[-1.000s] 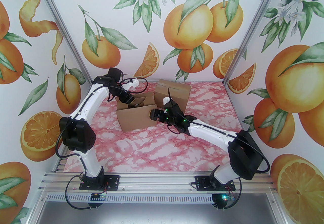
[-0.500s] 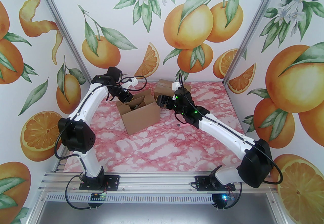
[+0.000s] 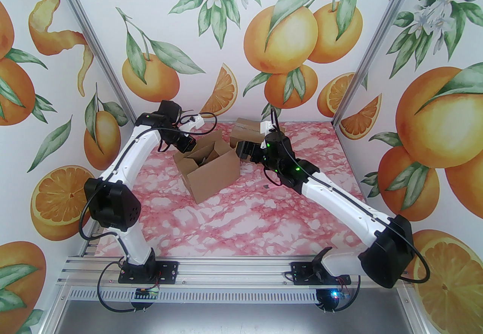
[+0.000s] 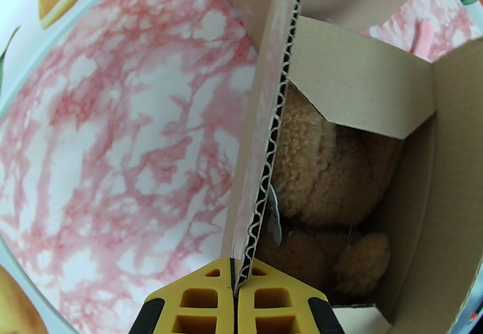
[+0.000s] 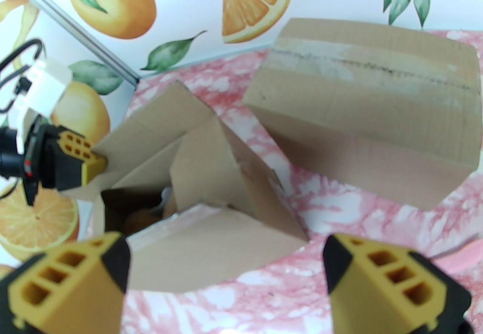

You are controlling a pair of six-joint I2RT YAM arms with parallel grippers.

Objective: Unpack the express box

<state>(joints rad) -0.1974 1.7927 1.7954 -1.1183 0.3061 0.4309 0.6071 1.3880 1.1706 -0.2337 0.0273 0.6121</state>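
The open box [image 3: 211, 174] sits on the worktop [image 3: 241, 227], toward the back and a bit left of the middle, turned at a slant. The closed box [image 3: 244, 131] stands just behind it to the right.

The top view shows both arms reaching in to the open box from each side. The left wrist view looks down inside the box. There, a tan fluffy toy [image 4: 324, 174] lies at the bottom. The left gripper [image 4: 234, 287] has its yellow pads pressed together, pinching the wavy edge of a tall flap [image 4: 273, 129].

The right wrist view shows a worn strip of tape along the top of the closed box. The right gripper [image 5: 226, 245] is spread wide above the near flap, holding nothing.

The worktop is pink and white like marble. The walls [image 3: 264, 4] are white with big oranges, green leaves and flowers.
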